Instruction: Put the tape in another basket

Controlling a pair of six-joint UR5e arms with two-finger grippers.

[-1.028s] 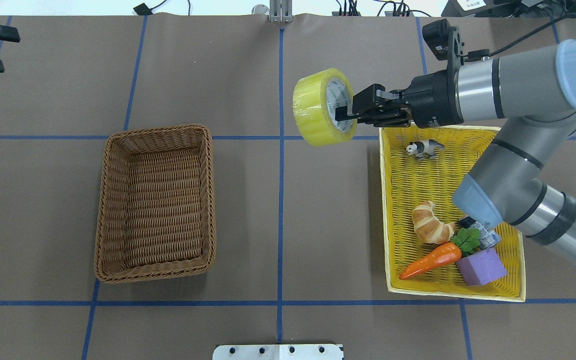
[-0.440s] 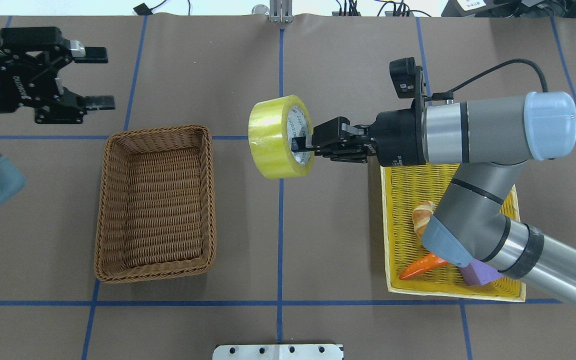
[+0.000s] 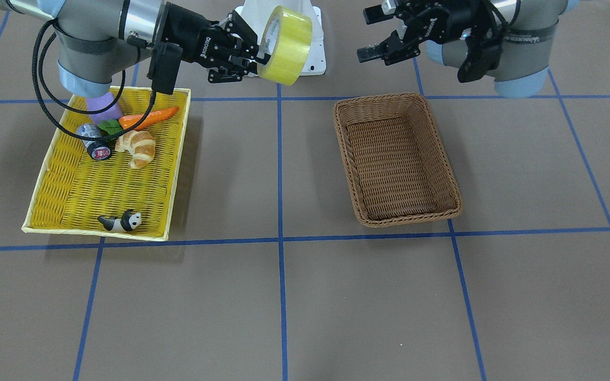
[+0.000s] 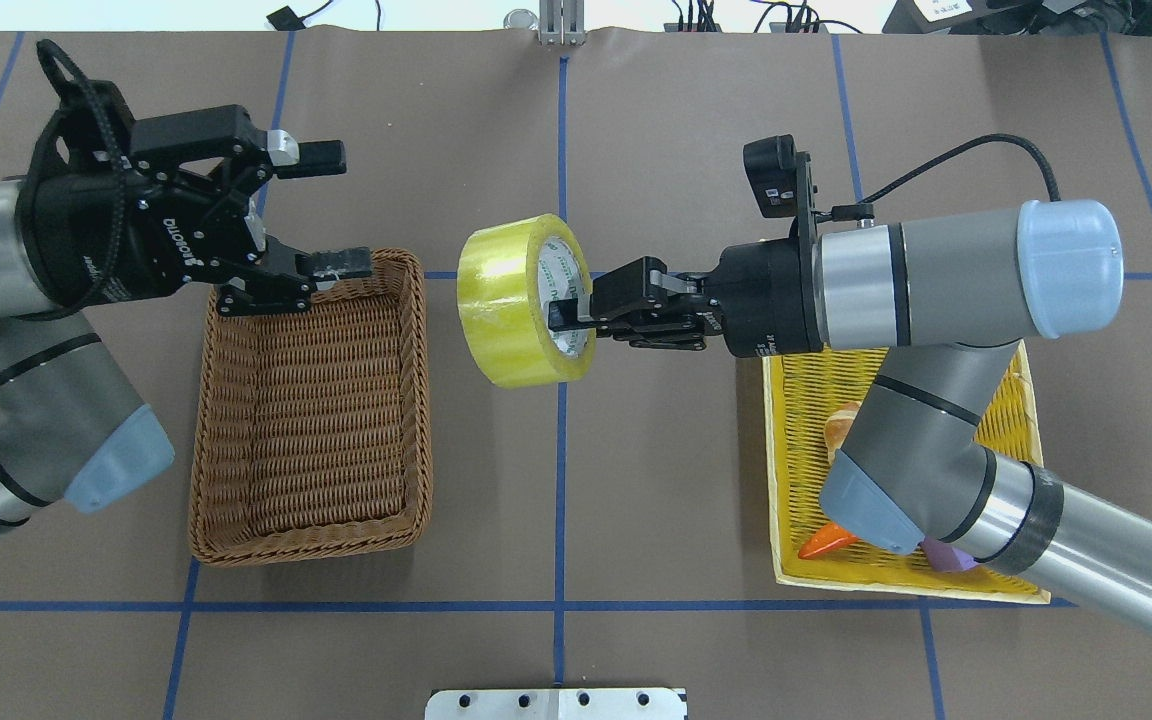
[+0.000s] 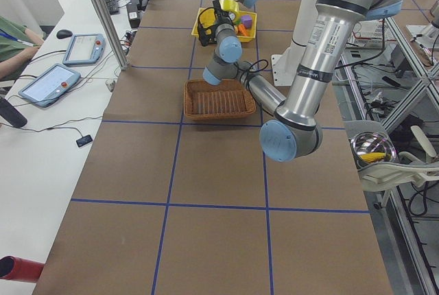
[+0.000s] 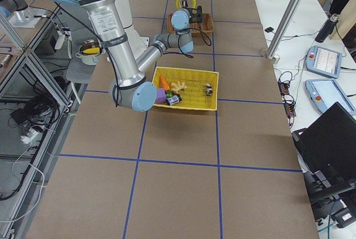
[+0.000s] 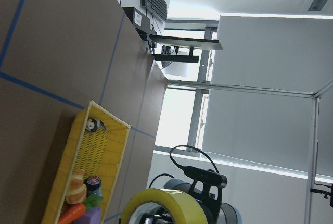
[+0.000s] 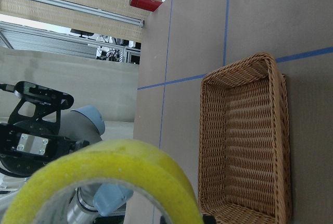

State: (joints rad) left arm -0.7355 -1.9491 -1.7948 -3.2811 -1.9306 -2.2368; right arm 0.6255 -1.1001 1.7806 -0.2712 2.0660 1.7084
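The tape, a wide yellow roll with a white core, hangs in the air near the table's middle line, between the two baskets. My right gripper is shut on the roll's wall, one finger inside the core. The tape also shows in the front view, in the left wrist view and, close up, in the right wrist view. The brown wicker basket stands empty left of the tape. My left gripper is open and empty over the basket's far rim, its jaws facing the tape.
The yellow woven tray under my right arm holds a croissant, a carrot, a purple block, a dark cylinder and a panda figure. A white mounting plate sits at the near edge.
My right gripper has carried the tape leftward from beside the yellow tray to the table's middle. My left arm has come in from the left, its open gripper now over the basket's far rim.
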